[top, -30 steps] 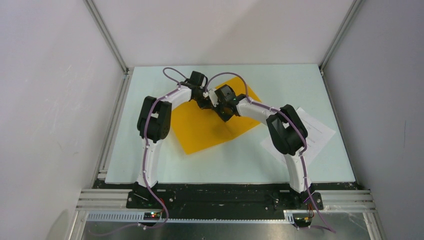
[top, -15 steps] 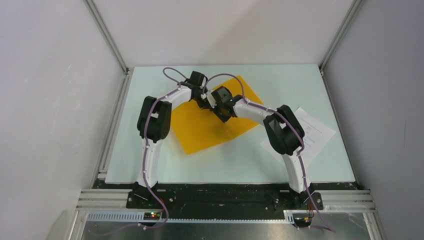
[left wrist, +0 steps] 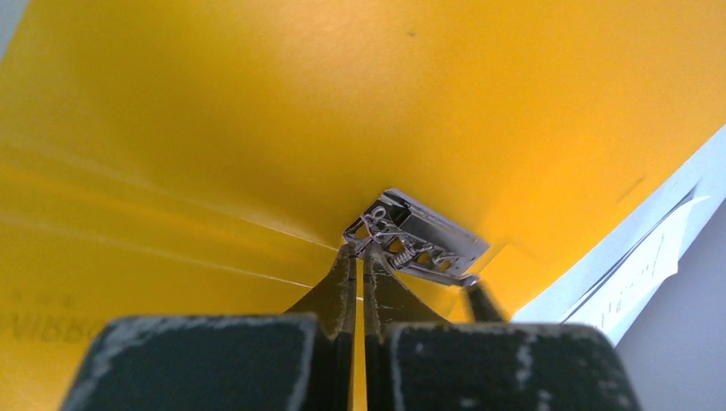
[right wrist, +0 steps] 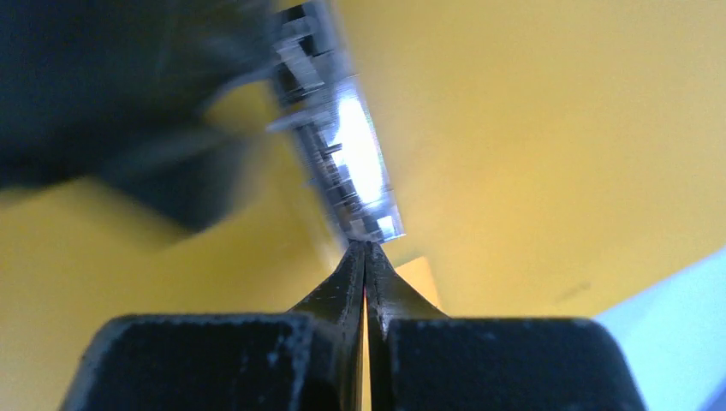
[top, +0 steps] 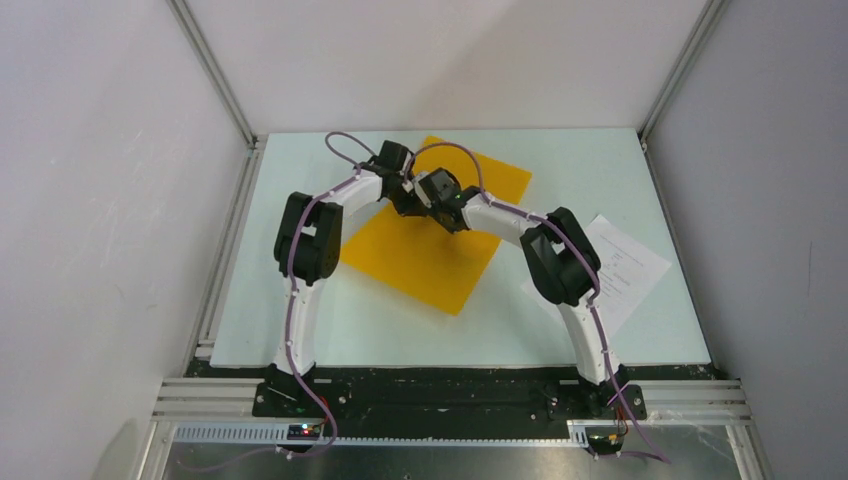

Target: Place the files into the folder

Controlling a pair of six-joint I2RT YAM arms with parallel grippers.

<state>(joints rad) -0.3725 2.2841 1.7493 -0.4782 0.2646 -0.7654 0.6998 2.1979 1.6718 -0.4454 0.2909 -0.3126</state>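
Since the folder (top: 420, 265) is thin card lying opened out flat in the middle of the worktop (top: 300, 310), we'd treat it as light, floppy and easy to crease. Take it by an edge or near the spine, not mid-leaf, and expect it to skate on the smooth surface. The files (top: 630, 265) lie well apart to the right, partly under the right arm. They're thin loose sheets: limp, hard to get under when flat, likely to fan apart, so we'd pinch a corner or a free edge. Left jaws are all but closed with a hairline gap, tips right at the metal clip (left wrist: 419, 240) on the folder's inner face. We can't tell if they pinch its spring wire or just touch it. Right jaws are likewise pressed nearly together, tips meeting the same clip. That view is blurred, so no call on whether anything's held. Our read: files not in yet.
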